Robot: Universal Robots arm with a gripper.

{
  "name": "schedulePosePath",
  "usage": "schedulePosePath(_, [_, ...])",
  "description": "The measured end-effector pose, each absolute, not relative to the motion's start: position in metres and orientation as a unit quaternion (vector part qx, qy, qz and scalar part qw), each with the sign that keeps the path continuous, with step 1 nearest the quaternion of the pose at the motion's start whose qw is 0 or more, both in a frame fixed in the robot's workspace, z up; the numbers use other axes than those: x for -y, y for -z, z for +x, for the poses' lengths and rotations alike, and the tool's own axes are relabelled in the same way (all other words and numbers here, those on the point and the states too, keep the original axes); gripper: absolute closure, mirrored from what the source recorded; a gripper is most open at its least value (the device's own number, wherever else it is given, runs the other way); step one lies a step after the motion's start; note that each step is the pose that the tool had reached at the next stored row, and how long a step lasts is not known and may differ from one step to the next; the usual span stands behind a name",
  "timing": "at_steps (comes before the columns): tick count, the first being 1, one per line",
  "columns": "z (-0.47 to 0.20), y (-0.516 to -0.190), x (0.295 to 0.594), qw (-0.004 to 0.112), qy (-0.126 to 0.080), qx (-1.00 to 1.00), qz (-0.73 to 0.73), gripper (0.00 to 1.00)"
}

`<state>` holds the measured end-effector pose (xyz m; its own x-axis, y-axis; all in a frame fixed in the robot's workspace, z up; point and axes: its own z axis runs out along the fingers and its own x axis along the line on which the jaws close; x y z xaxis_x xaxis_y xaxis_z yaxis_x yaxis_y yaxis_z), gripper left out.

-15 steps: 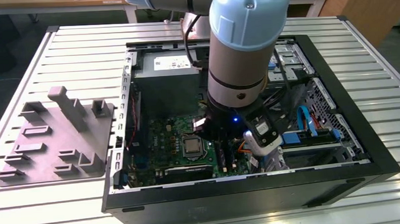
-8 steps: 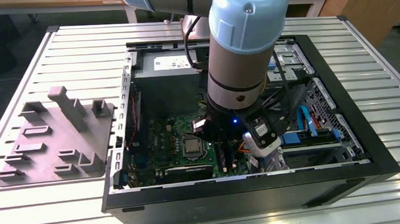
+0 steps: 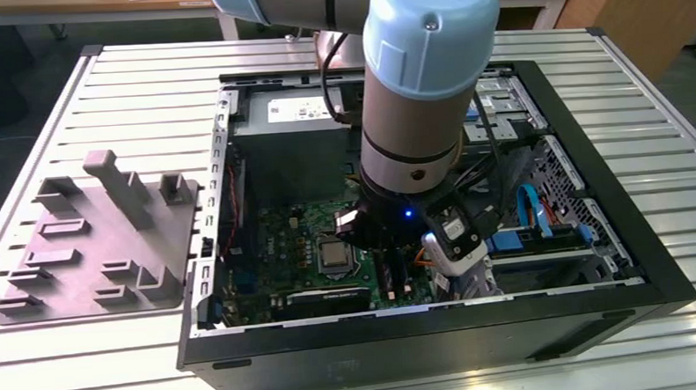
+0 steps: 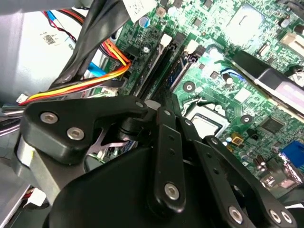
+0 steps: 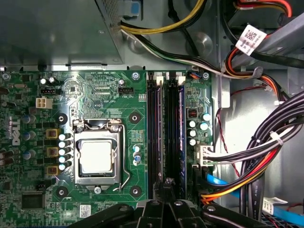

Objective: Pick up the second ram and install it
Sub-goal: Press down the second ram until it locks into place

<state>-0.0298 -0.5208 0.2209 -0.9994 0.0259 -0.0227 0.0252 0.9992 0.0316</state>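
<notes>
Ram (image 5: 181,137) upright in slot; pincer (image 5: 167,187) shut and empty; slatted bench (image 3: 144,107) carries case (image 3: 633,262), grey fixture (image 3: 97,241) at 9 o'clock.

Camera arrangement: one raised off-arm view and two wrist views over the open computer case.

The exterior view looks down at a slant from some way off, taking in the slatted table (image 3: 121,90), the whole computer case (image 3: 633,262) and the arm's lower segment. The first wrist view faces straight down past the gripper (image 5: 167,190) onto the motherboard (image 5: 95,90), fairly close. The second wrist view sits just behind the gripper's linkage (image 4: 166,156) and looks obliquely across the same board, very close. All three views share the processor socket (image 5: 97,156) and the memory slots (image 5: 166,133) beneath the gripper.
</notes>
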Motion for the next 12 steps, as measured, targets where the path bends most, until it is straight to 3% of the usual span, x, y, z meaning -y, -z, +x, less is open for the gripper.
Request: schedulePosePath(12, [-0.0298, -0.2182, 0.5208, 0.012, -0.016, -1.000, 0.013, 0.90])
